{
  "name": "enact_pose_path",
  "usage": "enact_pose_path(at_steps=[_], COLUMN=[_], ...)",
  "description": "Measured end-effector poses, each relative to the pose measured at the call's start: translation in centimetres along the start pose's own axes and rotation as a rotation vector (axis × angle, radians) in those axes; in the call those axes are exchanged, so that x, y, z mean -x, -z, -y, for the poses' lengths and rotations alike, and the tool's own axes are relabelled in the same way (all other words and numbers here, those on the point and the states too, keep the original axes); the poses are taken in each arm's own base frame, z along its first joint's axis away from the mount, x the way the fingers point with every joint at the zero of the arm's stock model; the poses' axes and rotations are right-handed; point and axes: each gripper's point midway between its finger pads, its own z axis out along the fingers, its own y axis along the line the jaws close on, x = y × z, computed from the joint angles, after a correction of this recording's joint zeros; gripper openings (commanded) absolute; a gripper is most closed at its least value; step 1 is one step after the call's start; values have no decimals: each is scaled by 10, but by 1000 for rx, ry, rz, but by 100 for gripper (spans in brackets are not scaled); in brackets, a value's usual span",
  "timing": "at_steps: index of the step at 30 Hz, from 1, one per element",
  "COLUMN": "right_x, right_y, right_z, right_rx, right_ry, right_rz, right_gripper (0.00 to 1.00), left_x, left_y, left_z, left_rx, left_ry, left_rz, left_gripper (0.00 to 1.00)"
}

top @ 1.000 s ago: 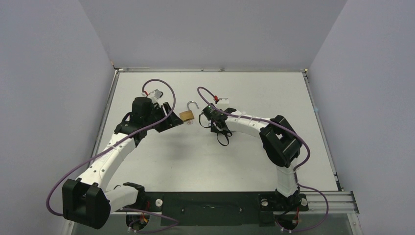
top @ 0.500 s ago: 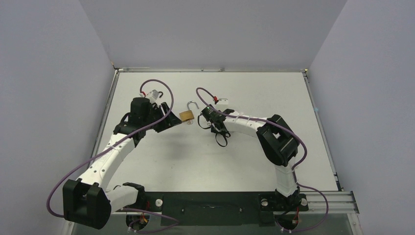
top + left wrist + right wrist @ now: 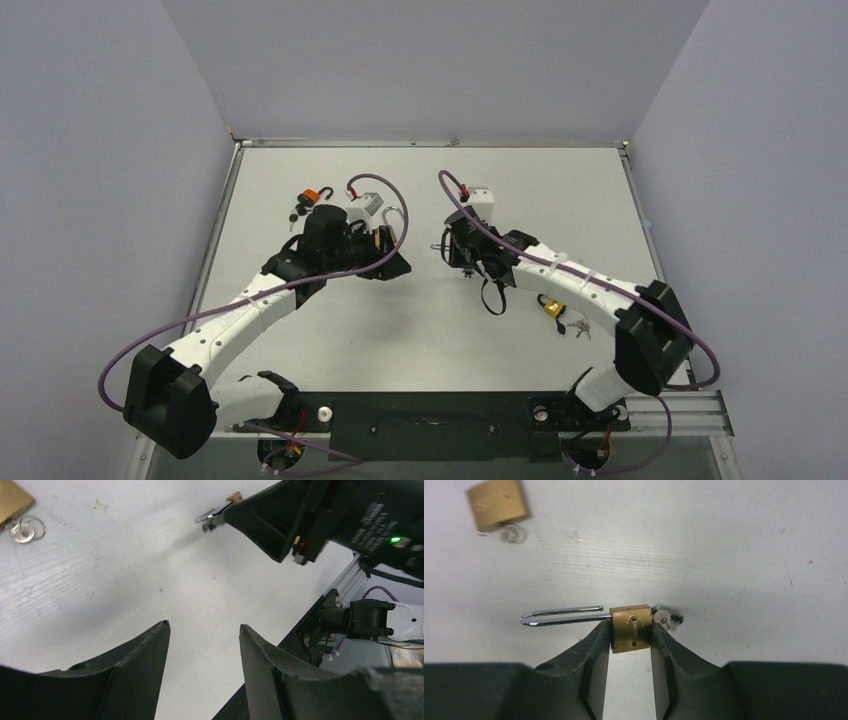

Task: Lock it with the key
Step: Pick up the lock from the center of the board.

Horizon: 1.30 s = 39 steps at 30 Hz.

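Observation:
In the right wrist view my right gripper (image 3: 630,636) is shut on the body of a small brass padlock (image 3: 630,626). Its steel shackle (image 3: 561,616) stands open and points left. A silver key (image 3: 667,618) sticks out of the opposite end. The left wrist view shows my left gripper (image 3: 203,625) open over bare table, nothing between its fingers, with the right gripper (image 3: 280,525) and the key (image 3: 209,516) up to the right. From above, the left gripper (image 3: 398,265) and right gripper (image 3: 453,252) face each other mid-table.
A second brass padlock (image 3: 549,304) with loose keys (image 3: 578,325) lies under the right forearm. An orange-tagged item (image 3: 312,195) lies behind the left arm. The black base plate (image 3: 430,420) lines the near edge.
Both arms have shifted right, and the right elbow has swung out and down. The open padlock that sat by the left gripper is still there. A second padlock now shows.

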Motion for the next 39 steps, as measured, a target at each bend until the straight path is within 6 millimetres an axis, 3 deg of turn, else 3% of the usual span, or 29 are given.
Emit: enact_pose_path(at_steps=[3, 6, 15, 21, 25, 30, 39], right_x=[24, 36, 36, 39, 44, 43, 41], right_y=[35, 64, 114, 137, 146, 151, 155], right_z=[-7, -11, -21, -28, -33, -35, -36], right_rx=[100, 185, 360, 451, 491, 511, 526], right_ry=[-6, 10, 67, 64, 60, 54, 51], right_rz=[66, 97, 39, 5, -2, -18, -40], right_gripper=[0, 0, 0, 0, 0, 0, 0], left_x=[7, 30, 88, 79, 63, 50, 48], left_y=[-1, 4, 43, 59, 57, 49, 37], left_z=[17, 36, 105, 143, 151, 142, 127], left_rx=[-58, -122, -308, -413, -427, -384, -305], left_ry=[-87, -163, -434, -574, -616, -629, -620], left_rz=[25, 92, 222, 173, 107, 43, 2], left_gripper=[51, 51, 51, 48, 46, 43, 39])
